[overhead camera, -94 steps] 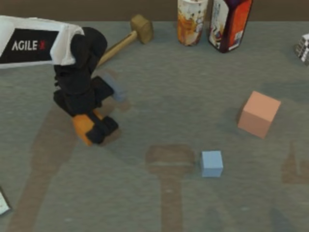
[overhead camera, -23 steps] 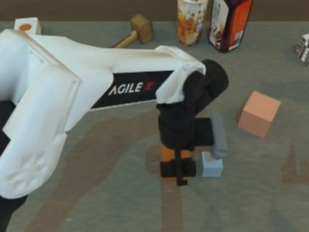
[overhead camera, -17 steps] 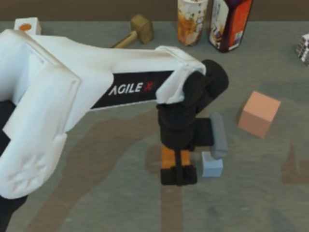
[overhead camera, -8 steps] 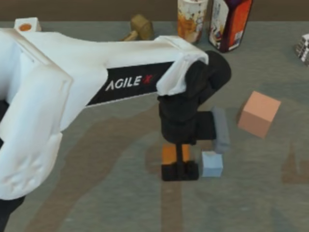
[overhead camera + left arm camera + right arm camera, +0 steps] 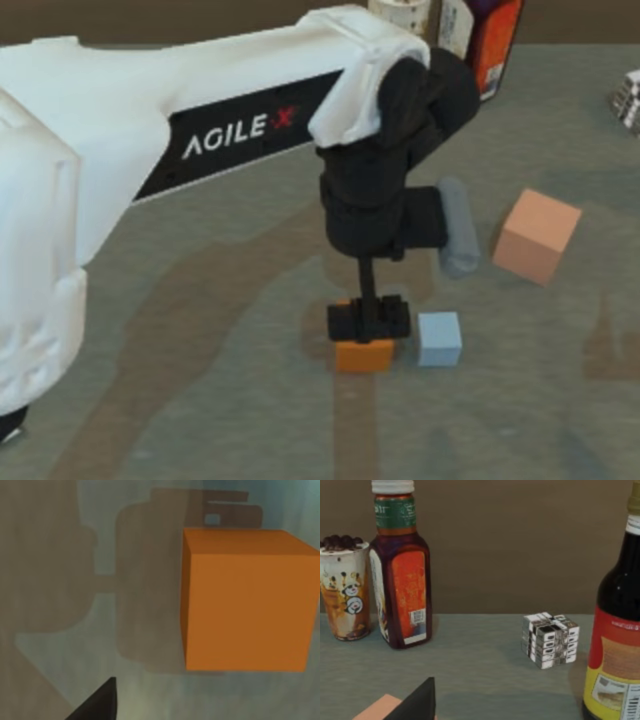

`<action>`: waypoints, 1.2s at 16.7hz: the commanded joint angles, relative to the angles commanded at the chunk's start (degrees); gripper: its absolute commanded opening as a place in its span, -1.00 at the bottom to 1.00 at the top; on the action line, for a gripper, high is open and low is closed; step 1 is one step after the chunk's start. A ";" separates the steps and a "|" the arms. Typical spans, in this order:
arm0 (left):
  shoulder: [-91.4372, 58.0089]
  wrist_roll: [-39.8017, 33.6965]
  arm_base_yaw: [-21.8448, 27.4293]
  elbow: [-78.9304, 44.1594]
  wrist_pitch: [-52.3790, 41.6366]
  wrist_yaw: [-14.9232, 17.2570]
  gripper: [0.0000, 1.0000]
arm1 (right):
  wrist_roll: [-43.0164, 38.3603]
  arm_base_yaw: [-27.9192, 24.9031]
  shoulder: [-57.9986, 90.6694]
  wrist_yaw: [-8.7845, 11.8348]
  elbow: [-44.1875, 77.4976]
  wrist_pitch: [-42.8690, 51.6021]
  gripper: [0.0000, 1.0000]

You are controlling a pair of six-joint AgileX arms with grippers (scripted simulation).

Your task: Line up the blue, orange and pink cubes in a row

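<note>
The left gripper (image 5: 368, 322) hangs above the middle of the grey table (image 5: 200, 400), at the far edge of the mid-size bright orange matte cube (image 5: 364, 354). Its black fingers appear spread and free of the cube, which sits flat on the table. In the left wrist view the orange cube (image 5: 247, 600) stands alone, nothing clamped on it. The small pale-blue matte cube (image 5: 439, 338) sits just right of the orange one, a narrow gap between them. The larger salmon-pink matte cube (image 5: 537, 236) lies well apart, toward the table's right side. The right arm does not appear from above; its wrist camera faces a dark sauce bottle with an orange label (image 5: 400, 575), a printed cup (image 5: 344, 587) and a black-and-white puzzle cube (image 5: 550, 639); whether its fingers are open cannot be told.
</note>
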State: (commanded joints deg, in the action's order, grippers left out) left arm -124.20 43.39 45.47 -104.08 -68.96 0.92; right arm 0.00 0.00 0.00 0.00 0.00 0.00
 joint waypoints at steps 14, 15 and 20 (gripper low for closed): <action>41.49 -15.02 -18.42 37.29 23.73 -1.26 1.00 | 16.42 -5.60 45.60 0.00 39.74 26.15 1.00; 47.61 -17.02 -20.73 42.51 26.78 -1.31 1.00 | 18.56 -6.32 52.40 -0.03 44.90 29.62 1.00; 78.26 -27.04 -31.61 67.99 42.11 -1.38 1.00 | 29.03 -9.84 84.39 -0.27 69.43 46.82 1.00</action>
State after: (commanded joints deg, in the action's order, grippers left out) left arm -45.94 16.35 13.86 -36.08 -26.85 -0.45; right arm 29.03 -9.84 84.39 -0.27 69.43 46.82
